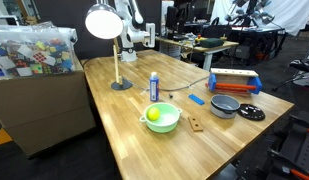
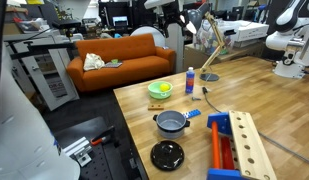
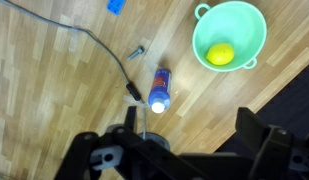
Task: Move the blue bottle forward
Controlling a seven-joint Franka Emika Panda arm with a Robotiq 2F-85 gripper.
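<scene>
The blue bottle point(image 1: 154, 88) stands upright on the wooden table, beside the green bowl point(image 1: 172, 123). It also shows in an exterior view point(image 2: 190, 80) and, from above with its white cap towards me, in the wrist view point(image 3: 159, 90). My gripper point(image 3: 174, 150) hangs high above the table, with the bottle just beyond and slightly left of the gap between its fingers. The fingers are spread wide and hold nothing. The arm also shows above the bottle in an exterior view point(image 2: 174, 14).
The green bowl point(image 3: 198, 42) holds a yellow fruit point(image 3: 221, 54). A desk lamp point(image 1: 104, 22) and its cable point(image 3: 104, 50) are near the bottle. A grey pot point(image 1: 225, 105), black lid point(image 1: 251, 113), blue strip point(image 1: 197, 99) and red-blue wooden toy point(image 1: 235, 82) lie further along.
</scene>
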